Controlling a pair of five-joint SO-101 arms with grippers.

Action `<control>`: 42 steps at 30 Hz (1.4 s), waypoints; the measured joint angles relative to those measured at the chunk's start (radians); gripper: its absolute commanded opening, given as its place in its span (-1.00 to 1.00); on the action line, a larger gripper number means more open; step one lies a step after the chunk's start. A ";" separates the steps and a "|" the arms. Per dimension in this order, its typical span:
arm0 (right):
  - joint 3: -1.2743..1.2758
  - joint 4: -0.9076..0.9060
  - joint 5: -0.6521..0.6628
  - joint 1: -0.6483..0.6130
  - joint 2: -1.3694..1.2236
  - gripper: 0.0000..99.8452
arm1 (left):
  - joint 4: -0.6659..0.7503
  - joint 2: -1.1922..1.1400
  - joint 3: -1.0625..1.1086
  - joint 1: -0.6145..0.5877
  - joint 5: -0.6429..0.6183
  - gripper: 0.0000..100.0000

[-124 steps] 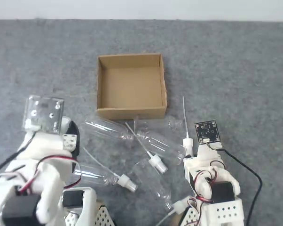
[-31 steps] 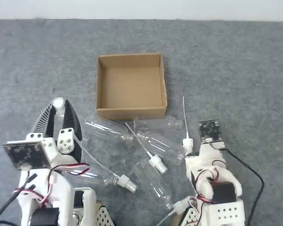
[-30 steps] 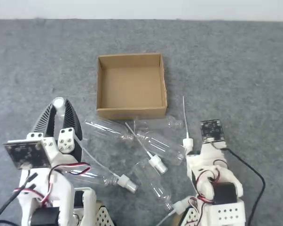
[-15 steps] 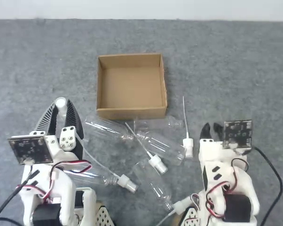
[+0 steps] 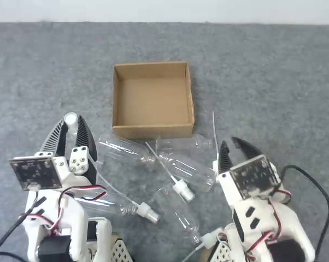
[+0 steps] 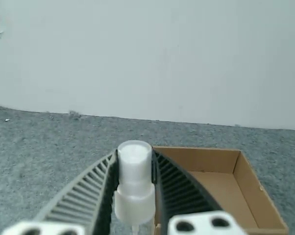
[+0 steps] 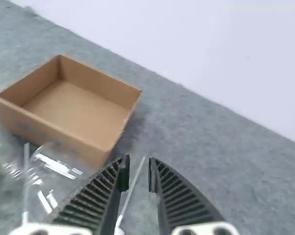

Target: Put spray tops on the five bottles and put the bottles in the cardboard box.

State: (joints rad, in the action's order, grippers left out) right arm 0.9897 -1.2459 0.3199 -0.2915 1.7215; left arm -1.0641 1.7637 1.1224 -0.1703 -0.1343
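Right pincer (image 5: 231, 147) has swung forward, straddling the loose spray top (image 7: 131, 190), whose tube lies lengthwise between its jaws. Left pincer (image 5: 70, 123) clamps a second spray top (image 6: 134, 181).

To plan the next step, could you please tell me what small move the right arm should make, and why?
Probably lower the right gripper onto the nearest lying bottle: the left gripper holds a spray top, but no bottle is held.
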 measured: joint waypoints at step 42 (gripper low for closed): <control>-0.370 -0.003 0.037 -0.450 -1.275 -0.51 | 0.000 0.000 0.000 -0.003 0.000 -0.98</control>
State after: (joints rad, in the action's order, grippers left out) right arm 0.6199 -1.2490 0.3567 -0.7411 0.4465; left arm -1.0641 1.7637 1.1224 -0.1734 -0.1343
